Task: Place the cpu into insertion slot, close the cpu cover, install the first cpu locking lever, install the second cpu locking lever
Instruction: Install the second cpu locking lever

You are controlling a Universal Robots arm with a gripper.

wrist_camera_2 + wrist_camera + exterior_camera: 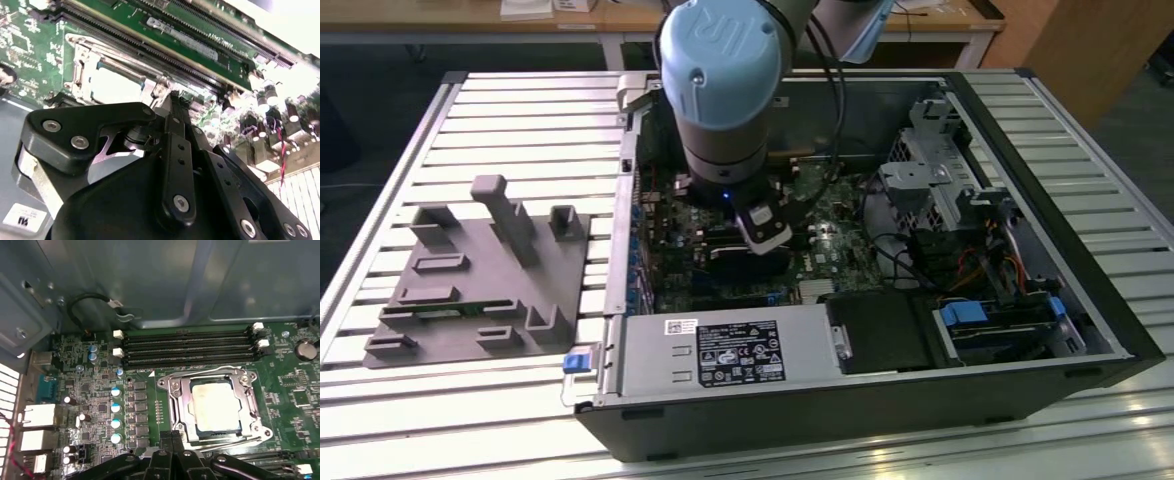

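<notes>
Gripper [172, 439] fingers are pressing together with nothing between them, hovering just beside the insertion slot's [216, 405] edge in the first wrist view. I am seeing the cpu [215, 406] lying in the slot with the cpu cover [175, 402] folded down around it. Lever positions are hard to read; they appear to lie down along the slot's sides. I am judging a risk here: a fingertip slipping off a thin lever could scrape the motherboard [100, 405].
</notes>
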